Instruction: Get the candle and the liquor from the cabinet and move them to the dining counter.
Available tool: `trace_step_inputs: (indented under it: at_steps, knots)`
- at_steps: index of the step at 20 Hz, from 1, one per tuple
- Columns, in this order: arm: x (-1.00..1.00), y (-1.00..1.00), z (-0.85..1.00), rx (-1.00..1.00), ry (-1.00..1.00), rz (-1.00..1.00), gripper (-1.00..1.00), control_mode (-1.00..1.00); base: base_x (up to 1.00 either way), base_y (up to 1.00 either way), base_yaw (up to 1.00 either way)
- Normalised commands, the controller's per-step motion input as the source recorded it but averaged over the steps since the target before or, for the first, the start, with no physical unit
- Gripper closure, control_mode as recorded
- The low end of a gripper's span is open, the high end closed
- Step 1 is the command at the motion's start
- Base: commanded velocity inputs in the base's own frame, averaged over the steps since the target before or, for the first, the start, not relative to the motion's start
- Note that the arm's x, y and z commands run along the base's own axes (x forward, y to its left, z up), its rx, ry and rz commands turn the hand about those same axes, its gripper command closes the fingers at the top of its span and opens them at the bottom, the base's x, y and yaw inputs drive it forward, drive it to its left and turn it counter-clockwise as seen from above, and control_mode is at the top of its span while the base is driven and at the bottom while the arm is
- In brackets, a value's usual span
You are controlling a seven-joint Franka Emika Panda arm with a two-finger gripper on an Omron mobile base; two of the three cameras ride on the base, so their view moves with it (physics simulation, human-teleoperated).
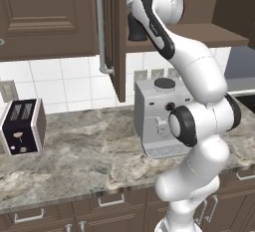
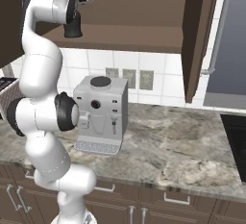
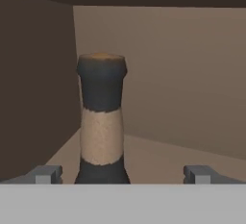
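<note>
The liquor (image 3: 102, 122) stands right in front of the hand camera, showing its dark cap, tan neck band and the top of its black body. My gripper (image 3: 125, 175) is open, with one fingertip on each side of the neck; the bottle is closer to the left fingertip and touches neither. In the base views the arm reaches up into the open cabinet (image 1: 119, 42) (image 2: 194, 35), where the liquor's black body (image 2: 73, 26) (image 1: 135, 28) stands on the shelf beside the wrist. The candle and the dining counter are out of view.
A silver coffee machine (image 1: 159, 121) (image 2: 101, 112) stands on the marble worktop (image 1: 84, 151) below the cabinet. A toaster (image 1: 22, 126) sits at the left. The open door's bar handle (image 1: 102, 27) (image 2: 216, 26) hangs beside the arm. The cabinet's side wall is close on the bottle's left.
</note>
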Motion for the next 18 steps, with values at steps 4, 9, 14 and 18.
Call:
trace_step_inputs:
  at_steps: [4,9,14,18]
  knots:
    - [0.05,0.02,-0.01,0.0,0.0,0.0,-1.0,-1.0,0.0,0.0,0.0]
    - [0.0,0.0,0.0,0.0,0.0,0.0,-1.0,-1.0,0.0,0.0,0.0]
    - [0.0,0.0,0.0,0.0,0.0,0.0,-1.0,-1.0,0.0,0.0,0.0]
    - [0.0,0.0,0.0,0.0,0.0,0.0,1.0,-1.0,0.0,0.0,0.0]
